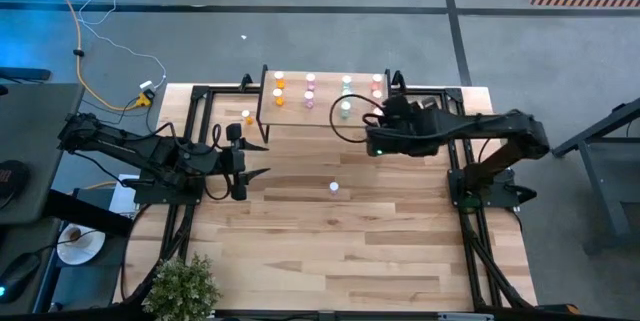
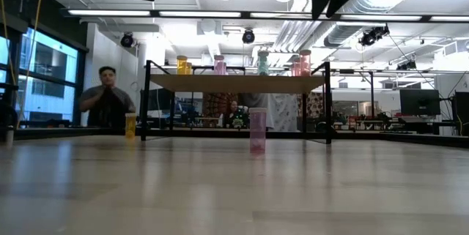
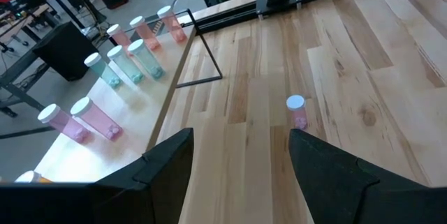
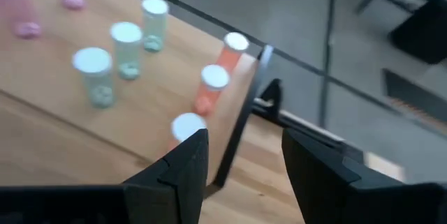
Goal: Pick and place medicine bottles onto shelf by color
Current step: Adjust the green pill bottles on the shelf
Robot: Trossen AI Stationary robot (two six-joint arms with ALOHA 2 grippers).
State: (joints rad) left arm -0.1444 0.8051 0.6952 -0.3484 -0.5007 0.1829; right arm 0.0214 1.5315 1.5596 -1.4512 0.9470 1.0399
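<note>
The light-wood shelf (image 1: 325, 113) stands at the table's far middle on black legs. White-capped bottles stand on it in groups: orange (image 1: 279, 85), pink (image 1: 310, 87), teal (image 1: 346, 97) and red (image 1: 377, 87). One pink bottle (image 1: 334, 188) (image 3: 296, 111) stands alone on the tabletop at mid table. An orange one (image 1: 247, 117) stands on the table left of the shelf. My right gripper (image 4: 244, 161) hangs open and empty over the shelf's right end, above the red bottles (image 4: 213, 88). My left gripper (image 3: 241, 158) is open and empty, left of the lone pink bottle.
A potted plant (image 1: 183, 286) stands at the table's near left corner. Black frame rails (image 1: 190, 121) run along the table's left and right sides. A person (image 2: 107, 99) shows in the room beyond the table. Bare wood (image 1: 340, 251) lies across the near half.
</note>
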